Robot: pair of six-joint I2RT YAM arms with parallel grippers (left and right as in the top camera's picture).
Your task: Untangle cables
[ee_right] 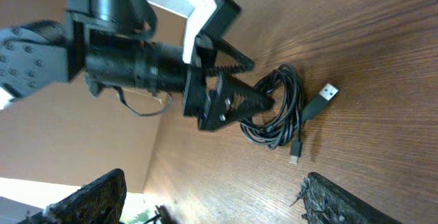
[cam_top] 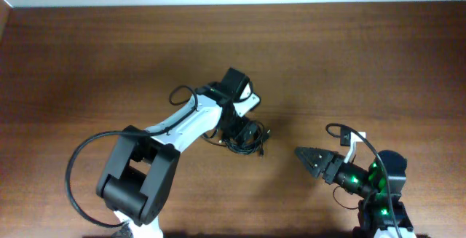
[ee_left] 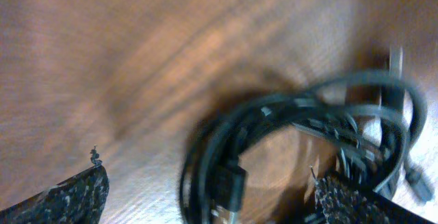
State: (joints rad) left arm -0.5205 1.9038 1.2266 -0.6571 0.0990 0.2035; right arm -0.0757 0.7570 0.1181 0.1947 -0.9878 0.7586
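Note:
The cables [cam_top: 248, 143] are a loose coil of thin black wires with small plug ends, lying on the wooden table near its middle. My left gripper [cam_top: 244, 130] is open and low over the coil, with its fingers on either side of it. In the left wrist view the coil [ee_left: 287, 118] is blurred between the two fingertips [ee_left: 209, 198]. My right gripper [cam_top: 300, 153] is open and empty, to the right of the coil and pointing at it. The right wrist view shows the coil [ee_right: 284, 107], a USB plug [ee_right: 328, 90] and the left gripper's fingers [ee_right: 245, 84].
The wooden table [cam_top: 364, 63] stretches to a pale wall edge at the back. The left arm [cam_top: 182, 125] crosses the table from the lower left, with its thick black cable [cam_top: 73, 172] looping beside the base. The right arm's base [cam_top: 382, 194] is at the lower right.

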